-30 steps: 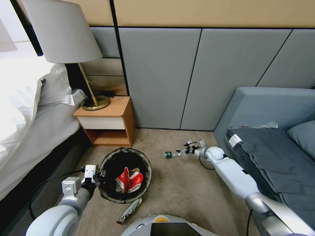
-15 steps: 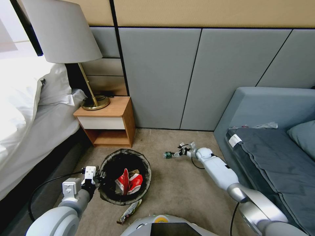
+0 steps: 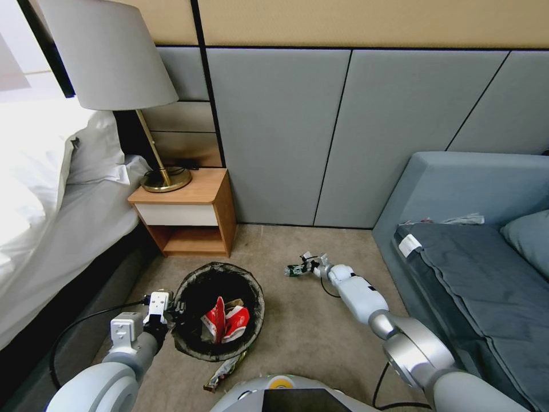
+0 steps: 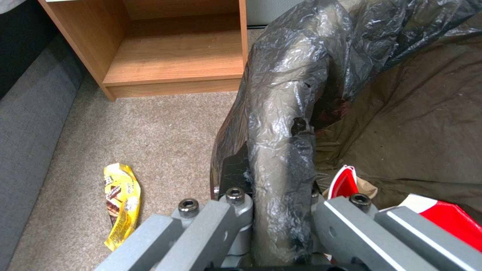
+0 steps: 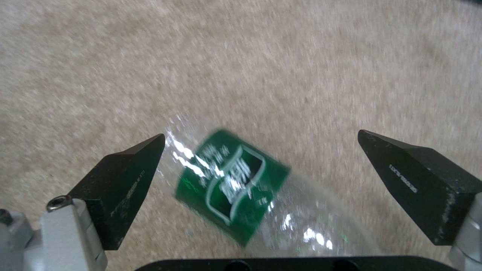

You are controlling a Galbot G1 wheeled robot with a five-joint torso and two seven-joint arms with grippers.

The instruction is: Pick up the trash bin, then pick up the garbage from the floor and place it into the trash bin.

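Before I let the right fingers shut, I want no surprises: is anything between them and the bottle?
Nothing visible. The right gripper is open with the green-labelled bottle lying on bare carpet between its fingertips. The left gripper grips the trash bin rim, off to the side.

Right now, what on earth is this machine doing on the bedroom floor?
It is tidying litter. Its left claw is clamped on the rim of the trash bin, which already holds red-and-white cartons. Its right claw is open around a green-labelled plastic bottle on the carpet. A yellow wrapper lies beside the bin.
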